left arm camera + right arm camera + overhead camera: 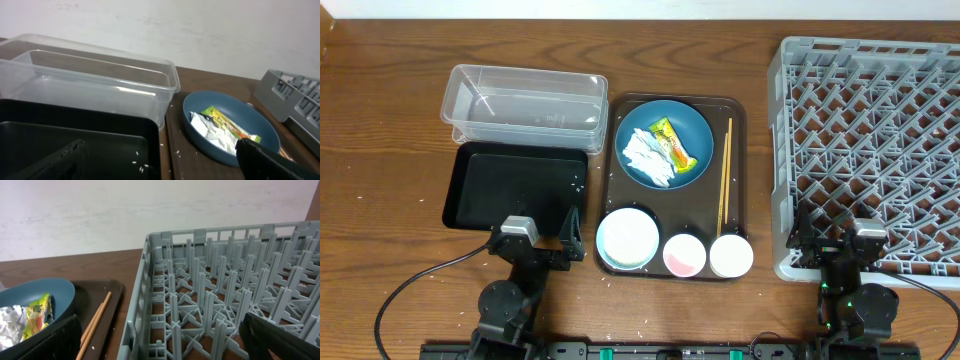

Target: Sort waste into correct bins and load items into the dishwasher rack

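Waste sat right where you'd expect, Mara: the crumpled tissue (645, 158) and the yellow-orange wrapper (672, 143) lay together inside the blue bowl (697, 122), at the far end of the brown serving tray (705, 215).

Which told us the order, Joe. That bowl couldn't go to the rack with rubbish in it, so I judged emptying it came first. Where were the arms?

Both were raised at the near side. The left gripper (538, 240) hung at the near edge of the black tray (500, 180), fingers spread wide with nothing between them. The right gripper (828, 240) was parted too, and empty, at the near-left corner of the dishwasher rack (775, 150).

A division of labour, by my reading: left arm beside the bins, right arm beside the rack.

Fair. The clear tub (470, 105) sat directly behind the black tray, seemingly touching it, both just left of the serving tray. The left wrist view showed a few rice grains (137, 162) in the black tray.

And the dishes?

The white bowl (628, 238), pink cup (684, 254) and white cup (731, 255) lined the serving tray's near edge. The chopsticks (725, 175) lay lengthwise just right of the blue bowl, easy reach for the right arm. The rack held nothing that I could see.
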Tool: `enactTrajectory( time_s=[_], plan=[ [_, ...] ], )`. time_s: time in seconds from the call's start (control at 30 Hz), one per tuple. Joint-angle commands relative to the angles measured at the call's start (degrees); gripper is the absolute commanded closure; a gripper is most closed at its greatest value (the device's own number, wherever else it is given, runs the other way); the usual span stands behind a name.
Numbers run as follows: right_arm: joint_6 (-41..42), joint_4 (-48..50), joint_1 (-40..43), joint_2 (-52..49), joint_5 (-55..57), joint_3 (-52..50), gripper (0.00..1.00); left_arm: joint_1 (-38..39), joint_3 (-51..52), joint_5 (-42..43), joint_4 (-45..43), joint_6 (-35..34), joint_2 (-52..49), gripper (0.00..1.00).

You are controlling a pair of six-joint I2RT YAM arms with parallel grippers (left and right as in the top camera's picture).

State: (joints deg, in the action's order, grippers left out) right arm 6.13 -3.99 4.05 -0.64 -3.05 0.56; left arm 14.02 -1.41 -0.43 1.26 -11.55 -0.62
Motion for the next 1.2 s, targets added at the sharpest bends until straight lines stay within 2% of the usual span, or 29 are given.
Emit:
enactTrajectory(
  time_s=[0.0, 0.2, 0.3, 0.43, 0.57, 0.63, 0.7, 0.9, 1.0, 1.17],
  plan=[
    [0.9, 0.1, 0.5, 0.3, -0.9, -0.2, 0.01, -0.2, 1.2, -2.0, -1.2, 1.0, 0.4, 0.04],
    [2.2, 0.6, 0.5, 0.3, -4.8, -0.2, 0.01, -0.2, 0.9, 0.0, -9.4, -0.4, 0.4, 0.04],
    [2.2, 0.7, 0.5, 0.3, -11.0, 0.4, 0.01, -0.2, -1.8, 0.0, -9.5, -1.9, 0.0, 0.04],
    [2.1, -1.5, 0.5, 0.1, -12.8, 5.5, 0.01, -0.2, -9.4, 0.2, -4.9, -2.5, -5.2, 0.03],
    [1.8, -10.2, 0.5, -3.7, -12.9, 14.8, 0.01, -0.2, -21.9, 3.8, 4.2, -2.5, -17.7, 0.04],
    [3.1, -16.6, 0.5, -7.7, -12.9, 20.5, 0.01, -0.2, -28.5, 6.8, 9.5, -2.5, -24.8, 0.04],
    [3.2, -24.8, 0.5, -14.8, -13.1, 28.5, 0.01, -0.2, -38.9, 11.0, 18.7, -2.5, -34.4, 0.04],
    [3.0, -42.6, 0.5, -35.6, -15.5, 49.3, 0.01, -0.2, -61.1, 15.4, 36.7, -2.5, -53.0, 0.03],
    [3.0, -51.7, 0.5, -45.7, -18.1, 60.5, 0.01, -0.2, -66.7, 17.6, 41.1, -3.8, -57.6, 0.04],
    [3.5, -60.8, 0.5, -56.1, -21.2, 72.1, 0.01, -0.2, -67.2, 29.2, 42.3, -4.0, -60.7, 0.04]
  ],
)
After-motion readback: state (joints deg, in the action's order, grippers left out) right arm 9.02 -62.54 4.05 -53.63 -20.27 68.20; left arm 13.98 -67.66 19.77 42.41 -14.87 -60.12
